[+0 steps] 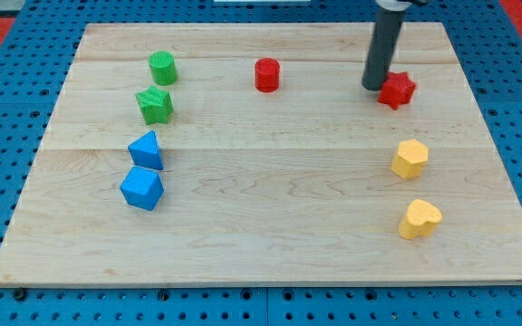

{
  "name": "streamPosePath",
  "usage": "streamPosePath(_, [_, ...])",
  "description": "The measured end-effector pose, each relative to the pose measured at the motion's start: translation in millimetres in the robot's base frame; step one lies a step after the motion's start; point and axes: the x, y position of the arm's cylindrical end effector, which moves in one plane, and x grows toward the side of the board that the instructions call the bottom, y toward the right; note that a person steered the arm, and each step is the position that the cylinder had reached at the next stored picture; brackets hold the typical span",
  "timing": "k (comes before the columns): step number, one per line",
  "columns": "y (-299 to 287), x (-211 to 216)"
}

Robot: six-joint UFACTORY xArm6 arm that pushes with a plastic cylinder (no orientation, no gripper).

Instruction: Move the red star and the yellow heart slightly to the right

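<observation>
My tip (373, 87) rests on the counter (270, 226), pressed against the left side of the red star (397, 90); there is no claw, only the bare rod. The yellow heart (419, 218) lies well below, under a yellow hexagonal block (410, 158). The red cylinder (266, 74) stands off to the view's left

Wooden board (270, 244) — eight coloured blocks, scattered

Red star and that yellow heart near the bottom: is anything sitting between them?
Yes. In the camera view, the other yellow block sits between the red star and the yellow heart. My tip is against the star's left side.
</observation>
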Motion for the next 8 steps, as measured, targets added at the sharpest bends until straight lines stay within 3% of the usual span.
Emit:
streamPosePath(1, [-5.8, 1.4])
streamPosePath(2, [-59.6, 37.7])
streamPosePath(3, [-99.9, 102.6])
streamPosePath(4, [-100.9, 157.9])
streamPosePath(5, [-37.9, 213.8])
streamPosePath(7, [-25.1, 216.4])
streamPosePath(8, [-60.8, 163.4])
